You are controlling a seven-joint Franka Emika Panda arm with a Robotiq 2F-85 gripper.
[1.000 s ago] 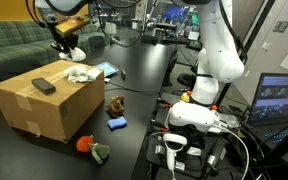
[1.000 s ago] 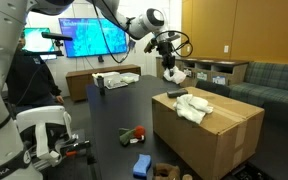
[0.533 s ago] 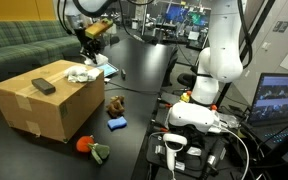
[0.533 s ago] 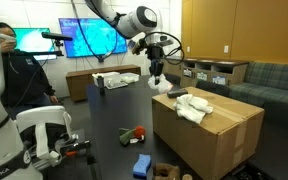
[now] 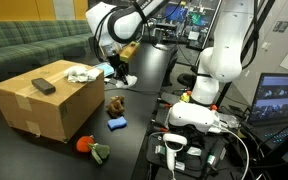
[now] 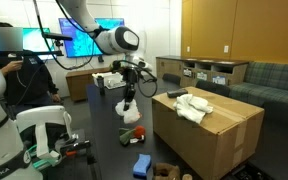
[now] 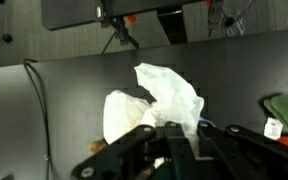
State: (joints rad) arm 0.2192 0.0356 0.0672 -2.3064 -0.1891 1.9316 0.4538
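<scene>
Jaws clamped shut on crumpled white cloth [image 7: 169, 95], hung well above dark surface [image 6: 104, 140], beside cardboard box [image 6: 209, 128], stuffed toy [image 6: 133, 133] below

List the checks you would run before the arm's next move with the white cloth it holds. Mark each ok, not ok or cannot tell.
1. Gripper shut on the cloth: ok.
2. Cloth hanging free, not wound round the fingers: ok.
3. Cloth lifted clear of the table: ok.
4. Cloth apart from the box: ok.
5. Toy and blue block lie apart from the cloth: ok.
</scene>
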